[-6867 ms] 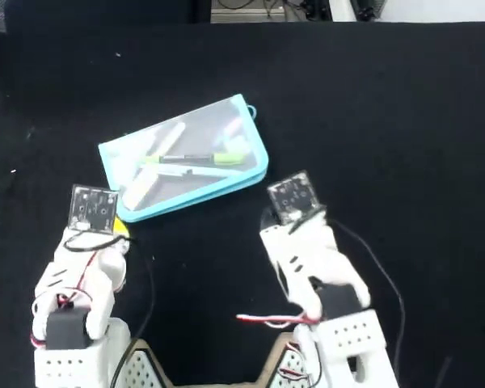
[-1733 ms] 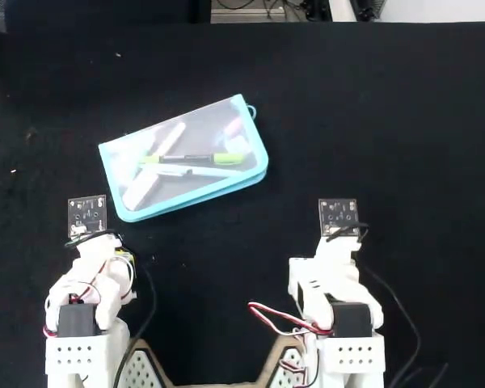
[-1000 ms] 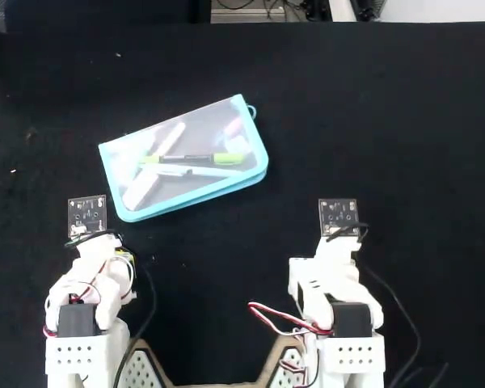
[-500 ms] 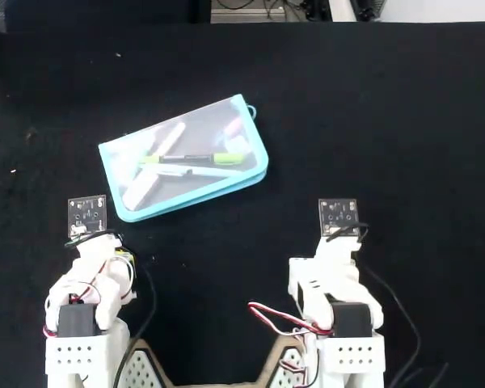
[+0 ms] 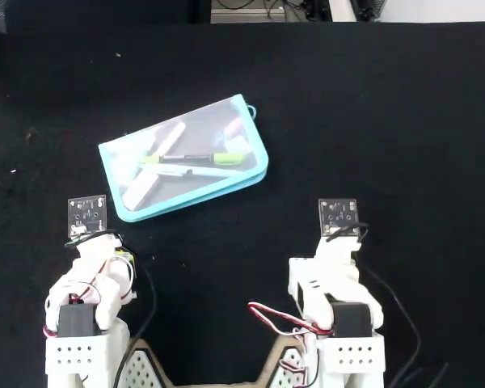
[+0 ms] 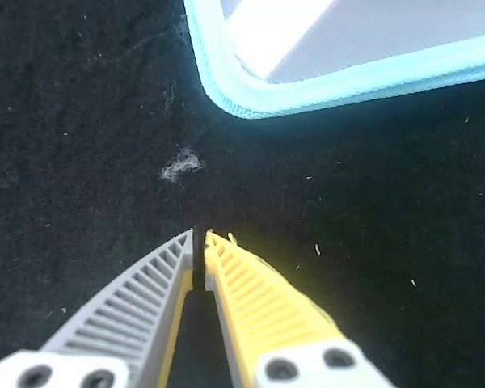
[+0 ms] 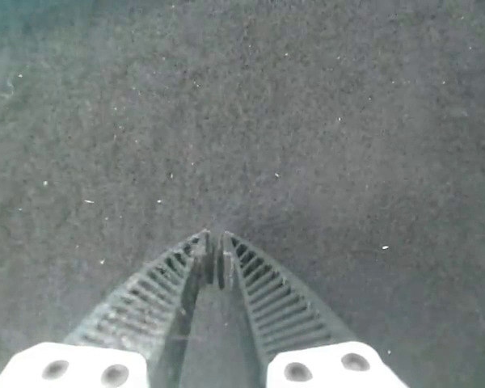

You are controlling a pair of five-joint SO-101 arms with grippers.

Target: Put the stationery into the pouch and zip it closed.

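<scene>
A light blue pouch (image 5: 183, 159) with a clear face lies flat left of the table's centre, zipped, its pull at the far right corner. Through the face I see a green highlighter (image 5: 218, 158) and white pens (image 5: 153, 184). My left gripper (image 6: 199, 237) is shut and empty, hovering just short of the pouch's near left corner (image 6: 250, 101). My right gripper (image 7: 215, 238) is shut and empty over bare black cloth. Both arms are folded back near their bases, the left arm (image 5: 87, 259) below the pouch, the right arm (image 5: 333, 267) off to its lower right.
Black cloth (image 5: 372, 121) covers the whole table. A bit of white lint (image 6: 180, 166) lies on it between my left gripper and the pouch. Cables (image 5: 271, 319) run between the two arm bases at the near edge.
Since 6.9 s ago both arms have drawn back from the pouch toward their bases. Over the last second nothing has moved.
</scene>
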